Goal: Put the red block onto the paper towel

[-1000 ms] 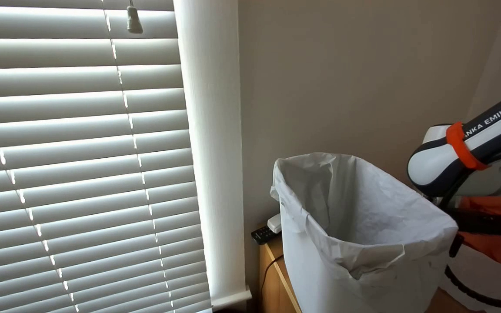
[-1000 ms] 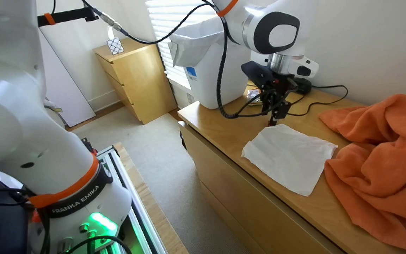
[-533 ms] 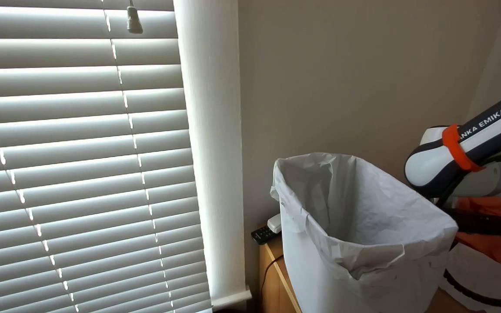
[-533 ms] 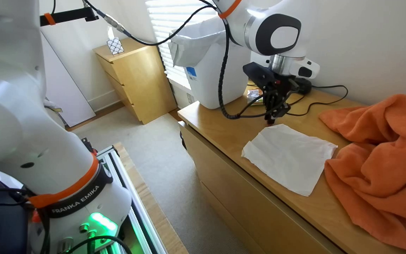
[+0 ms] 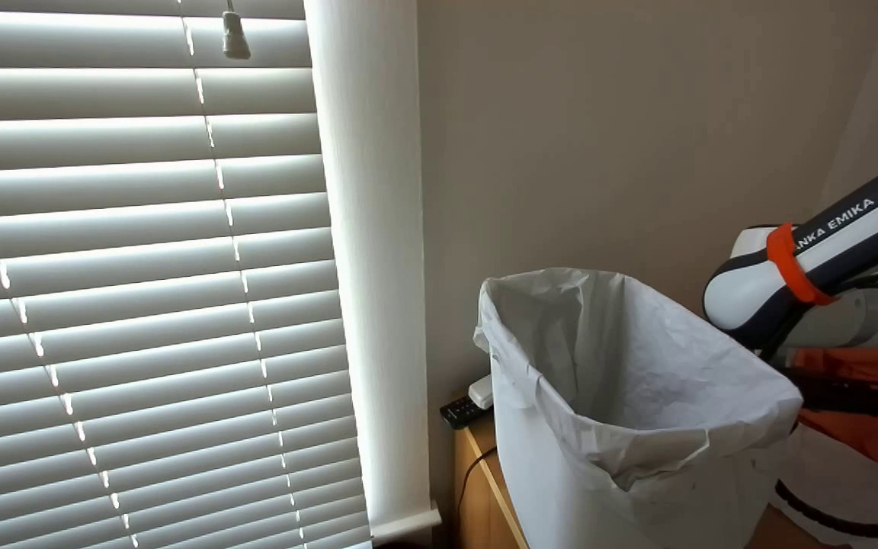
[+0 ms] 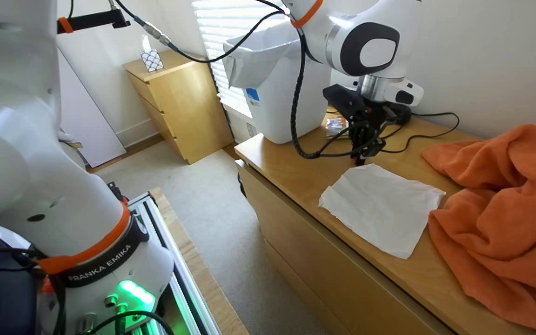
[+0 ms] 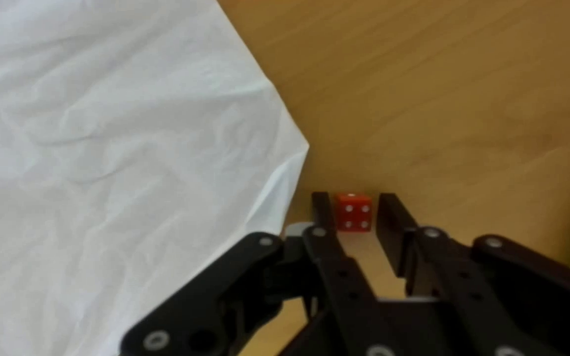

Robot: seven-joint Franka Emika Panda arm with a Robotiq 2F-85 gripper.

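The red block is a small red die with white dots (image 7: 353, 213), resting on the wooden dresser top just beside the paper towel's corner. My gripper (image 7: 354, 198) is partly open, with one fingertip on each side of the die. A narrow gap shows between the die and the right finger (image 7: 395, 222); the left finger is very close, and I cannot tell if it touches. The white paper towel (image 7: 117, 148) lies flat to the left. In an exterior view the gripper (image 6: 359, 160) points down at the far corner of the towel (image 6: 382, 209).
A white lined bin (image 6: 286, 93) stands behind the gripper, near a small shiny packet (image 6: 336, 126). A crumpled orange cloth (image 6: 514, 223) lies right of the towel. A black cable (image 6: 454, 123) runs along the wall. The dresser's front edge (image 6: 291, 200) is near the towel.
The arm has moved slightly downward, shifting a little left in an exterior view. The gripper's fingertips stay at the towel's far corner. The towel has not moved.
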